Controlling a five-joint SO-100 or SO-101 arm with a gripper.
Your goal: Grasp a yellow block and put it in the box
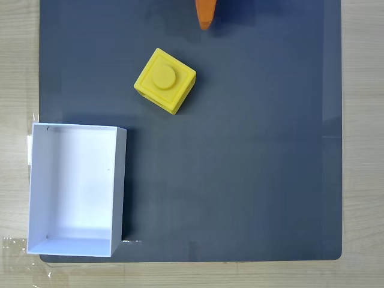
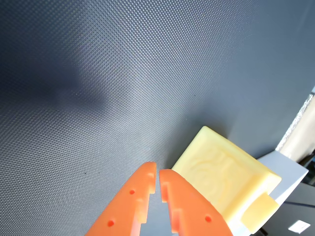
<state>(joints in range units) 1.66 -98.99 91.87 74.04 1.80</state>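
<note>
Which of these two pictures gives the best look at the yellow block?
The fixed view: the yellow block sits whole and unobstructed on the dark mat, its round stud visible. In the wrist view the block is cropped at the frame's bottom, beside the end effector.

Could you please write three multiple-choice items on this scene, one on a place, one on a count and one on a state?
1. Where does the bright yellow plastic block sit?
A. on the dark grey mat
B. inside the box
C. between the fingers

2. How many round studs top the block?
A. one
B. two
C. four

3. What is in the white open-topped box?
A. the block
B. nothing
C. a lid

Answers: 1 A, the block rests on the mat, apart from the box; 2 A, a single stud shows; 3 B, a bare white floor shows. The orange gripper holds nothing.
</note>
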